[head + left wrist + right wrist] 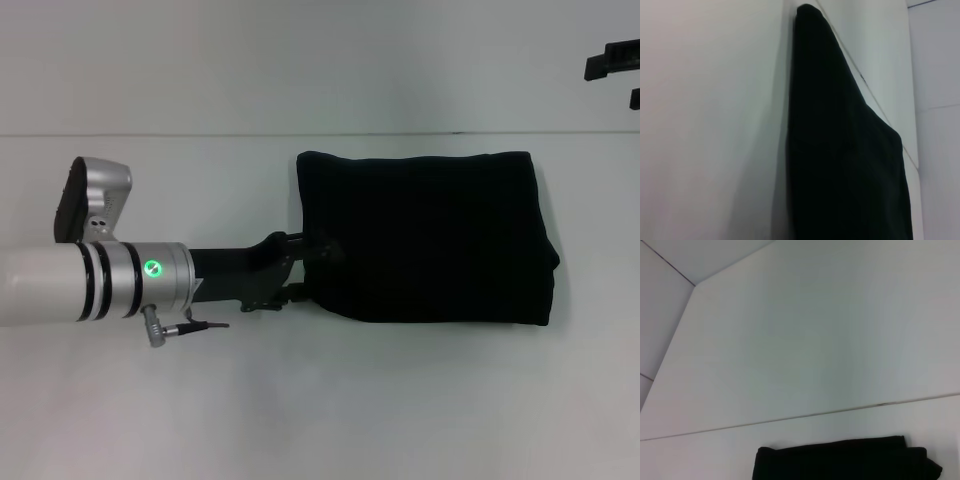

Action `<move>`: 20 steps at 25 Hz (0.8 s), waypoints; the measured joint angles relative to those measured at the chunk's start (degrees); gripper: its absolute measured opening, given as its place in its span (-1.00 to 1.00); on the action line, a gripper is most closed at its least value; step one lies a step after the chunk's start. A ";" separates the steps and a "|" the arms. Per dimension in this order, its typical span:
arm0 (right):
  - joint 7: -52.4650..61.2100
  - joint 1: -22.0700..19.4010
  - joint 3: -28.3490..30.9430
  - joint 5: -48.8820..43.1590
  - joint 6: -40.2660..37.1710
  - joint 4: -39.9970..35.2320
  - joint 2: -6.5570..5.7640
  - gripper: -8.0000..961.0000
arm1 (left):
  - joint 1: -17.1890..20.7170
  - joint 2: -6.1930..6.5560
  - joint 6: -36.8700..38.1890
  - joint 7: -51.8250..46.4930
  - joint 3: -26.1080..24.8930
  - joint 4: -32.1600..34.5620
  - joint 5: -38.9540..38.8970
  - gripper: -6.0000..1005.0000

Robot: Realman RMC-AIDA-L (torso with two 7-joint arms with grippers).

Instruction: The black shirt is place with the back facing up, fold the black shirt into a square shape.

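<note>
The black shirt (430, 235) lies folded into a rough rectangle on the white table, right of centre in the head view, with no lettering showing. My left arm reaches in from the left, and my left gripper (308, 268) sits at the shirt's left edge, open, its fingers (322, 247) spread and touching the cloth edge. The left wrist view shows the black shirt (840, 150) close up as a dark mound. In the right wrist view only the shirt's edge (845, 460) shows, some way off. Black parts of my right gripper (612, 60) peek in at the far right, well away from the shirt.
The white table (320, 400) stretches around the shirt, with a seam line (200, 135) running across the far side.
</note>
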 joint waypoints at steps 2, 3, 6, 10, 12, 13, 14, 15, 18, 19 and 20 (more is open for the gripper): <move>-0.07 -0.14 0.02 0.00 0.00 0.01 -0.01 0.97 | -0.46 -0.08 -0.76 0.05 0.62 -0.54 0.05 0.80; -0.14 -0.27 0.03 -0.02 0.02 0.02 -0.04 0.96 | -0.59 -0.10 -1.35 0.00 1.14 -0.73 0.07 0.80; -0.18 -0.44 0.03 -0.02 0.03 0.02 -0.10 0.97 | -0.62 -0.09 -2.65 0.01 2.47 -0.97 0.07 0.75; -0.35 -0.70 0.07 0.00 0.06 0.02 -0.22 0.97 | -0.45 -0.10 -3.19 0.27 2.82 -1.03 0.04 0.64; -0.51 -0.78 0.11 0.01 0.05 0.02 -0.22 0.97 | -0.37 -0.18 -3.08 0.28 2.84 -1.03 0.01 0.50; -0.57 -0.80 0.11 0.02 0.05 0.02 -0.22 0.97 | -0.35 -0.19 -3.04 0.30 2.84 -1.03 -0.02 0.43; -0.61 -0.81 0.12 0.03 0.02 0.02 -0.22 0.97 | -0.33 -0.22 -2.98 0.32 2.84 -1.03 -0.03 0.36; -0.66 -0.82 0.12 0.03 0.00 0.02 -0.22 0.97 | -0.31 -0.24 -2.91 0.35 2.85 -1.04 -0.04 0.29; -0.73 -0.82 0.12 0.05 -0.04 0.06 -0.22 0.97 | -0.31 -0.26 -2.70 0.38 2.86 -1.06 -0.05 0.08; -0.76 -0.82 0.12 0.05 -0.03 0.08 -0.22 0.97 | -0.31 -0.27 -2.67 0.39 2.86 -1.07 -0.05 0.01; -0.78 -0.82 0.12 0.04 -0.02 0.10 -0.21 0.97 | -0.29 -0.27 -2.65 0.47 2.86 -1.07 -0.05 -0.06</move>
